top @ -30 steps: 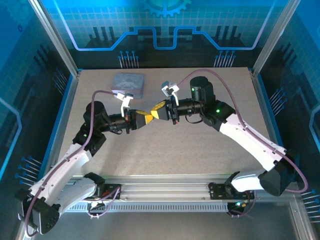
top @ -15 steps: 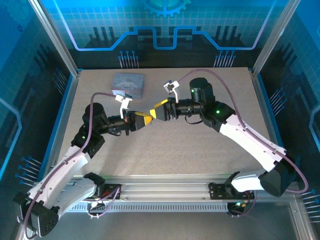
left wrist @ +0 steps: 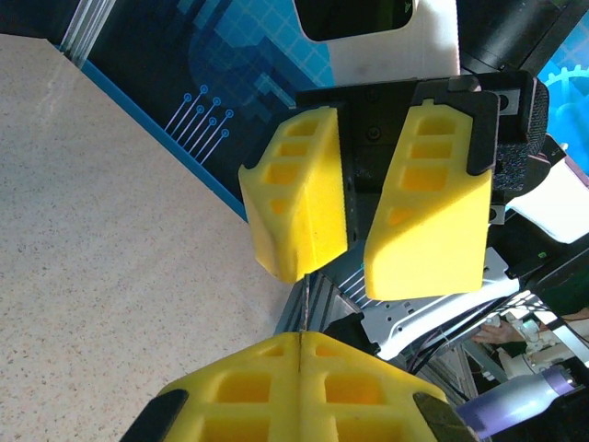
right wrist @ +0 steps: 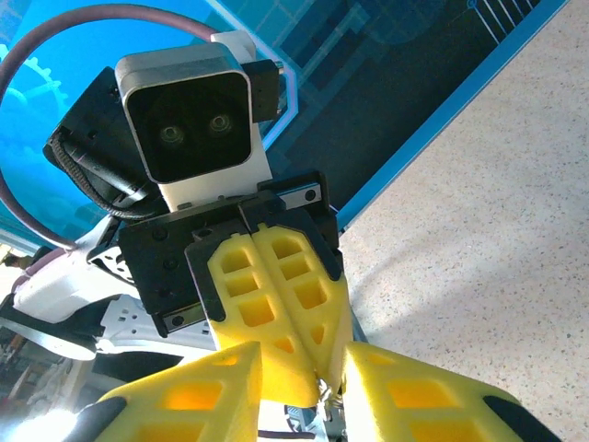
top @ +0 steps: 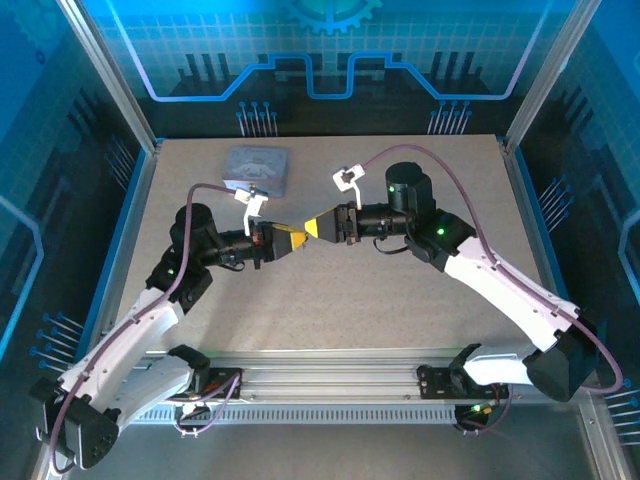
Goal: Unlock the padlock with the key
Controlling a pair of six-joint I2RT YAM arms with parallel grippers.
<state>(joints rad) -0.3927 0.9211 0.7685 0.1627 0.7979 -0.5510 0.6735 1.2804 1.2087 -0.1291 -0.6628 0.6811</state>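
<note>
Blue-grey box overhead, left wrist view reveals key pinched in left hand

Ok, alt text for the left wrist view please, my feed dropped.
The left gripper is shut on the key, a thin dark sliver pointing at the right gripper, whose yellow fingers stand open facing it. The sliver's tip lines up with one finger, not the gap. Speckled table lies beyond.

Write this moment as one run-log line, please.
left tool: shut on key | right tool: open, facing left tool's tip | box: on table, apart from both tools | lock step: not yet begun
</note>
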